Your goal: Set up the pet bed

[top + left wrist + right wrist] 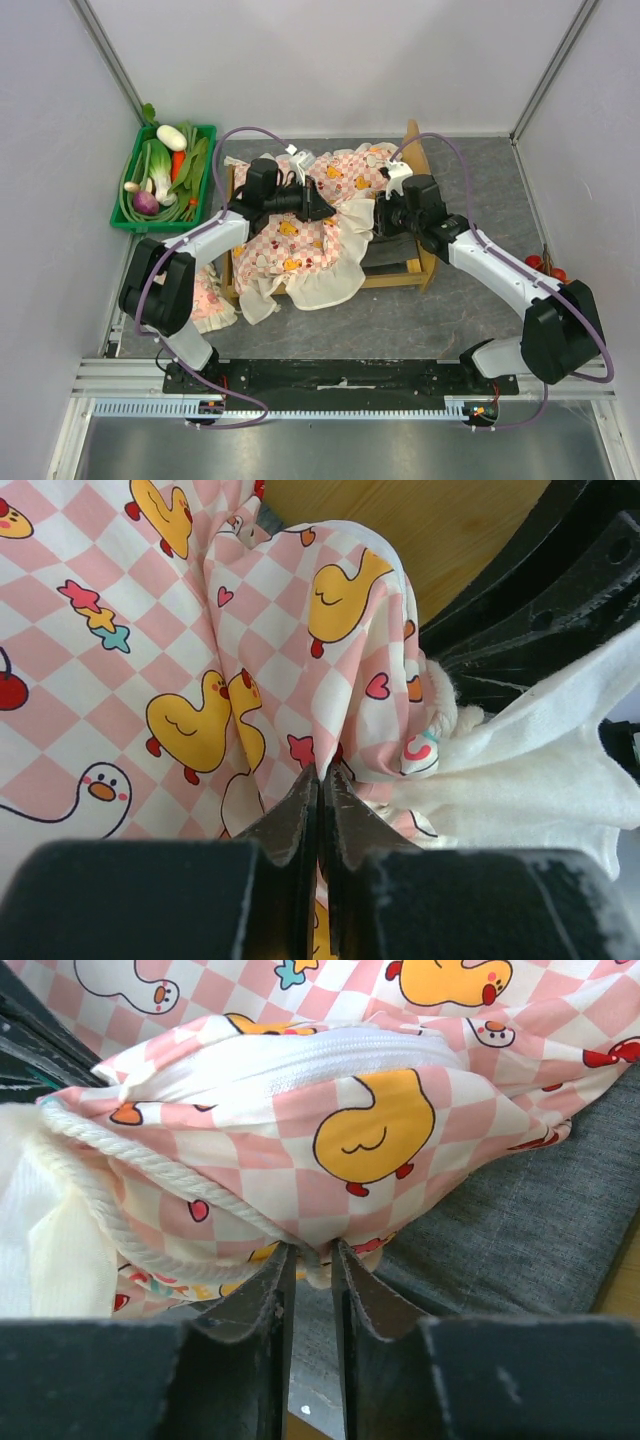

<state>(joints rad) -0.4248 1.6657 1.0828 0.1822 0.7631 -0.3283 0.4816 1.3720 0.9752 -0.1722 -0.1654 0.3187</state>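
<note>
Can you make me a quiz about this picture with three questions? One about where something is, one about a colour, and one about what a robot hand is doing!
1. Where is the green basket of vegetables?
A. Far left corner
B. Near right corner
C. Middle of the table

2. What colour are the ducks on the mattress?
A. Blue
B. Yellow
C. Green

3. What is the left gripper doing?
A. Hanging wide open in the air
B. Holding a carrot
C. Pinching the mattress fabric

Answers:
1 A, the top view shows the basket at the far left.
2 B, both wrist views show yellow ducks on pink checks.
3 C, the left wrist view shows its fingers closed on a fold of the cloth.
</note>
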